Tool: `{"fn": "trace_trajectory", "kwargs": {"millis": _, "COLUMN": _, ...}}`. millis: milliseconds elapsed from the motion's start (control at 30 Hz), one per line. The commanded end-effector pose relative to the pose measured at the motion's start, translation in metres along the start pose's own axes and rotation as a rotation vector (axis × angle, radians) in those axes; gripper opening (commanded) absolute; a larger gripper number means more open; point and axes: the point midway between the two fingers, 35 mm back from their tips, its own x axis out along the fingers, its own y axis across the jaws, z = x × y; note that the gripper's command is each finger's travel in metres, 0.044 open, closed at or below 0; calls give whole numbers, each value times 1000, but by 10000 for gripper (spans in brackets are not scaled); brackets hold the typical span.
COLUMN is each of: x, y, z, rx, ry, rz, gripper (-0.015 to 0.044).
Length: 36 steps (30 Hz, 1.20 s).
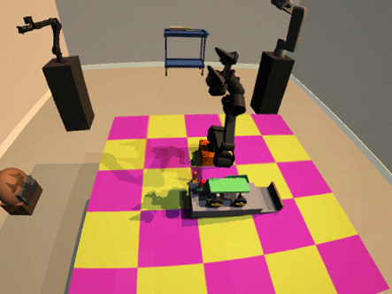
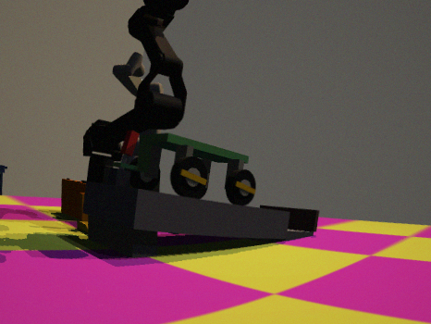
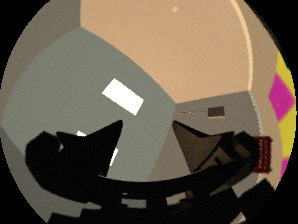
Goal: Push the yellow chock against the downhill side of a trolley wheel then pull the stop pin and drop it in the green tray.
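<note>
Ramp (image 1: 227,211) (image 2: 208,215): under the trolley; its high end is by the red pin.
Trolley (image 1: 228,185) (image 2: 203,148): up on its wheels, on the ramp.
Red pin (image 1: 203,183) (image 2: 130,143): at the trolley's high end; leave it for now.
Chock: maybe the small orange and yellow thing (image 1: 194,174) past the trolley's high end; I cannot tell.
Gripper (image 1: 212,58) (image 3: 148,123): wide open, holding nothing; high above and behind the trolley.
Next push: go low and slow; touch a wheel's downhill side softly; don't bump the trolley.
</note>
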Motion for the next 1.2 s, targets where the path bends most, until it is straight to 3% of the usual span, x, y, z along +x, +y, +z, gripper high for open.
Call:
{"fn": "trace_trajectory", "kwargs": {"millis": 0, "x": 0, "y": 1, "z": 1, "rx": -2, "ry": -1, "rz": 4, "gripper": 374}}
{"fn": "trace_trajectory", "kwargs": {"millis": 233, "x": 9, "y": 33, "z": 24, "rx": -5, "ry": -54, "rz": 150, "gripper": 190}}
{"fn": "trace_trajectory", "kwargs": {"millis": 667, "x": -4, "y": 124, "z": 62, "rx": 144, "ry": -101, "rz": 523, "gripper": 190}}
{"fn": "trace_trajectory", "kwargs": {"millis": 1167, "x": -74, "y": 224, "z": 65, "rx": 266, "ry": 65, "rz": 1009, "gripper": 190}}
